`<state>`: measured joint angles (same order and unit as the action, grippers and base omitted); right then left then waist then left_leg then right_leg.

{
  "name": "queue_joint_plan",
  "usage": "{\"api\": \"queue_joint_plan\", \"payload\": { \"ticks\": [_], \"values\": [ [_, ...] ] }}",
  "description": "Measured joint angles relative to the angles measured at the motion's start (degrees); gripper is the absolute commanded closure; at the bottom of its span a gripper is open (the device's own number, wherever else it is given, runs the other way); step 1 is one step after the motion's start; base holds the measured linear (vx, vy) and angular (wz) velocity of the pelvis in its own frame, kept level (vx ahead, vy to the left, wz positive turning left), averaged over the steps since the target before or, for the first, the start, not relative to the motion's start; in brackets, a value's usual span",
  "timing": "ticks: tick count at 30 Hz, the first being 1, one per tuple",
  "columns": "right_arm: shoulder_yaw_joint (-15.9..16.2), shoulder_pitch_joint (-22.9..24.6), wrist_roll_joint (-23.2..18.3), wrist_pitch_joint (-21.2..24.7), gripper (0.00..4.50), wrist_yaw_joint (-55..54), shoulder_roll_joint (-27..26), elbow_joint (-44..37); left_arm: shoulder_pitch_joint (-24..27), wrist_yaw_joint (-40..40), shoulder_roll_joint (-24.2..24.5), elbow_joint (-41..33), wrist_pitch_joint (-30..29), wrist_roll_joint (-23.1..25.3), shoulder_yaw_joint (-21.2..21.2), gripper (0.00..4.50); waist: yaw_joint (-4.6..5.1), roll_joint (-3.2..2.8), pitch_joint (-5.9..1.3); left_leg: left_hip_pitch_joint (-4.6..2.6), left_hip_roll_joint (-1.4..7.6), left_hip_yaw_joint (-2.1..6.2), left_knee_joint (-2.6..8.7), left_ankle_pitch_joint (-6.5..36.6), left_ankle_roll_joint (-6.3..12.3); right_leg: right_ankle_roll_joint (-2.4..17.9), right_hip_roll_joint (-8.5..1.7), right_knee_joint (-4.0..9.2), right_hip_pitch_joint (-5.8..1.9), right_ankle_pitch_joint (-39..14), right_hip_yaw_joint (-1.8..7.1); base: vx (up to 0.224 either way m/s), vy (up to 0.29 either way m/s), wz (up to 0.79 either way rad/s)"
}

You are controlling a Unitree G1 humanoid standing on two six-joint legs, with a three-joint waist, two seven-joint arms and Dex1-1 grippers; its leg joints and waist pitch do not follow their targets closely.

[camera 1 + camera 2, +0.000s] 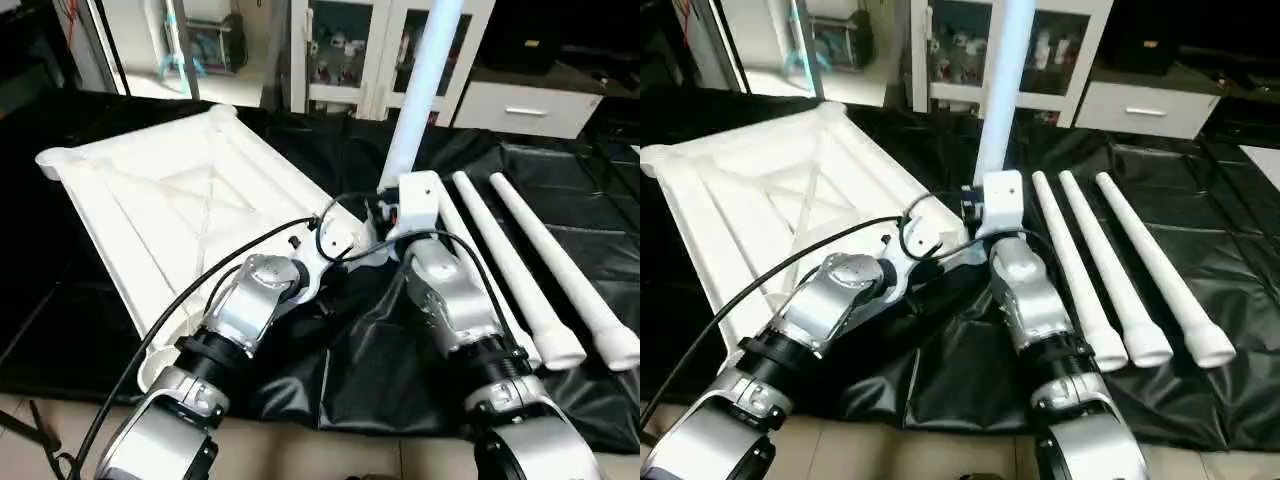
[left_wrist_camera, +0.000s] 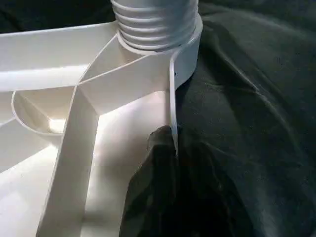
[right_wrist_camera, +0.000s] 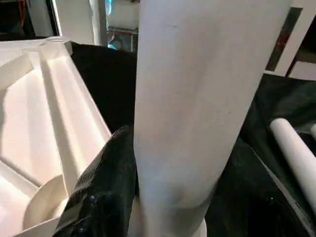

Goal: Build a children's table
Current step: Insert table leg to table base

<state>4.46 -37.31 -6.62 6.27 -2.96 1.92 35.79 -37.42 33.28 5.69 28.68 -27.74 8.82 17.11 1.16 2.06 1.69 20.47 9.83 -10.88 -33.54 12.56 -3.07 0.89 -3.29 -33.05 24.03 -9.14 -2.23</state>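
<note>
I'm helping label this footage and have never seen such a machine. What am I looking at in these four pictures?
It is a humanoid robot with two silver arms, each ending in a white gripper with two black fingers. The two wide pictures come from cameras on its head, looking down over its forearms. The two close-ups come from cameras on its wrists. On a black sheet lies an upside-down white table top, ribbed underside up. Three loose white legs lie beside it. A fourth leg stands upright in a corner socket. The right gripper is closed around that standing leg. The left gripper is shut on the table top's thin rim beside the socket.
</note>
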Motion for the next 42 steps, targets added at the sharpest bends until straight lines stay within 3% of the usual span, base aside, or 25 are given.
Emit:
{"api": "queue_joint_plan", "payload": {
  "ticks": [9,11,13,16,20,24,35,42],
  "values": [
    [0.1,-1.1,-0.1,-5.8,2.66,0.8,-0.8,4.6,0.4,-0.3,1.1,-1.6,-1.1,-0.2,0.0,4.5,0.02,0.04,0.17,-0.07,0.08,-0.08,-0.09,0.0,-0.04,0.2,0.0,-0.03,0.0,0.0,-0.03,0.0,0.0,0.0],
    [0.0,-1.1,-0.3,-6.0,2.1,1.2,-0.8,4.6,0.6,-0.2,1.4,-2.0,-1.1,-0.2,0.1,4.5,0.04,0.05,0.2,-0.06,0.07,-0.11,-0.09,0.0,-0.04,0.2,0.0,-0.03,0.0,0.0,-0.02,0.0,0.0,0.0],
    [0.0,-1.0,-0.2,-6.4,1.93,2.3,-0.3,4.9,0.7,0.3,1.7,-2.5,-1.3,-0.3,0.1,4.5,-0.02,0.05,0.27,-0.07,0.08,-0.1,-0.07,0.0,-0.04,0.2,0.0,-0.04,0.01,0.0,-0.05,0.0,0.0,0.0],
    [0.1,-0.6,0.4,-5.6,1.68,3.4,1.1,7.3,1.0,2.2,1.6,-3.9,-1.5,-1.3,1.1,4.5,-1.39,0.02,0.72,-0.05,0.1,-0.11,-0.1,-0.1,0.14,0.2,-0.02,-0.05,0.18,0.0,-0.13,0.0,0.0,0.0],
    [0.1,-0.4,0.5,-5.3,1.32,4.8,1.7,7.5,1.0,2.9,1.7,-4.4,-1.3,-1.8,1.3,4.5,-2.44,-0.09,0.89,0.26,0.09,-0.21,-0.17,-0.2,0.31,0.2,-0.08,-0.16,0.53,0.0,-0.1,0.0,0.0,0.0],
    [0.1,1.3,0.5,-5.0,0.96,6.9,3.0,4.8,0.9,3.6,1.9,-4.5,-1.0,-1.9,1.4,4.5,-3.06,-0.1,0.89,0.51,0.11,-0.26,-0.4,-0.2,0.34,0.2,-0.1,-0.5,0.94,0.0,-0.05,0.0,0.0,0.0],
    [-0.6,9.8,-3.0,0.0,0.04,16.2,7.3,-10.3,0.9,5.2,4.5,-3.9,1.2,-2.5,1.4,4.5,-2.9,-0.11,1.25,0.47,0.19,-0.26,-0.94,-0.2,0.33,0.3,-0.09,-1.12,0.95,0.0,0.02,0.0,0.0,0.0],
    [-2.2,15.7,-8.8,4.3,0.04,23.2,9.6,-19.5,0.8,6.1,5.4,-3.1,2.8,-2.5,1.4,4.5,-2.98,-0.12,1.25,0.47,0.23,-0.25,-0.95,-0.2,0.29,0.3,-0.08,-1.13,0.93,0.0,0.0,0.0,0.0,0.0]
  ]
}}
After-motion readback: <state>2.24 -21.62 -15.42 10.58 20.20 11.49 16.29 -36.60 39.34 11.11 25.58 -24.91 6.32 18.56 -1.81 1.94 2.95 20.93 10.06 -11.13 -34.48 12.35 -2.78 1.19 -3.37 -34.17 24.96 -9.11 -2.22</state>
